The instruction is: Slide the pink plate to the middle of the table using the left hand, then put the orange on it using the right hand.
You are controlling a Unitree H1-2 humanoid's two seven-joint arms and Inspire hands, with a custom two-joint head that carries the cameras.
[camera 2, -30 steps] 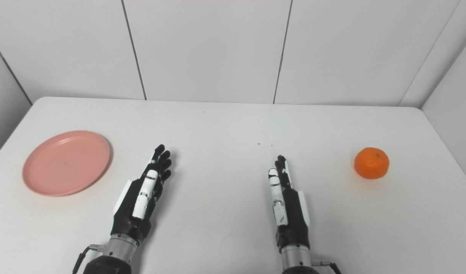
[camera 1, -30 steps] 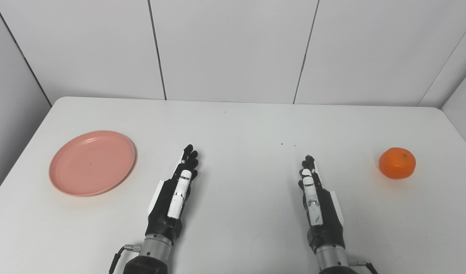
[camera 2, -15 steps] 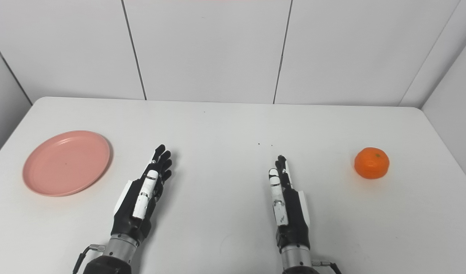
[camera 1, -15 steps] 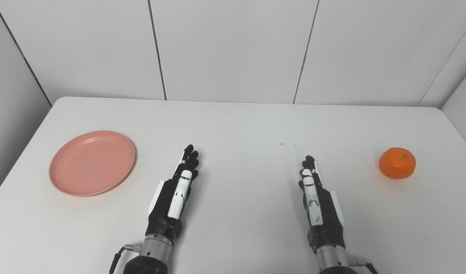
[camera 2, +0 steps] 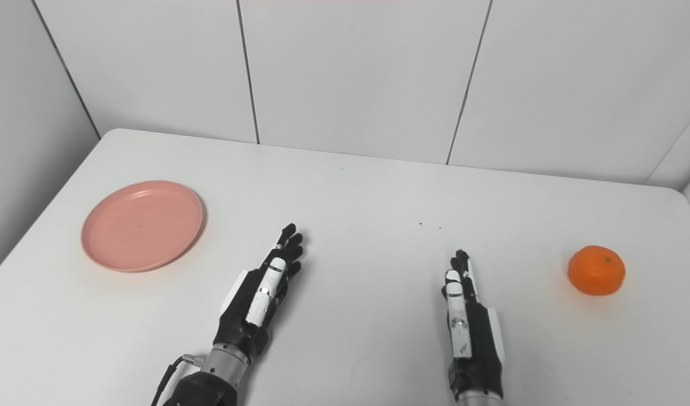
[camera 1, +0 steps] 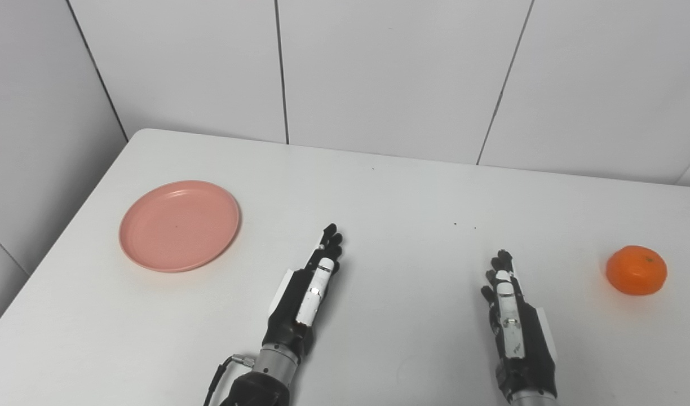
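Observation:
A round pink plate (camera 1: 179, 225) lies flat on the left part of the white table (camera 1: 401, 192), with nothing on it. An orange (camera 1: 636, 270) rests on the table near the right edge. My left hand (camera 1: 306, 296) lies near the table's front, right of the plate and well apart from it, fingers stretched out and holding nothing. My right hand (camera 1: 515, 324) lies near the front too, left of the orange with a wide gap, fingers straight and empty. The same hands appear in the right eye view, left hand (camera 2: 261, 295) and right hand (camera 2: 469, 330).
White wall panels (camera 1: 390, 73) stand behind the table's far edge. The table's left edge runs close to the plate, with a grey wall (camera 1: 35, 124) beyond it. A few tiny dark specks (camera 1: 463, 226) lie near the table's middle.
The whole picture has shifted, so the camera has turned toward the left. Plate, orange and both hands keep their places relative to each other.

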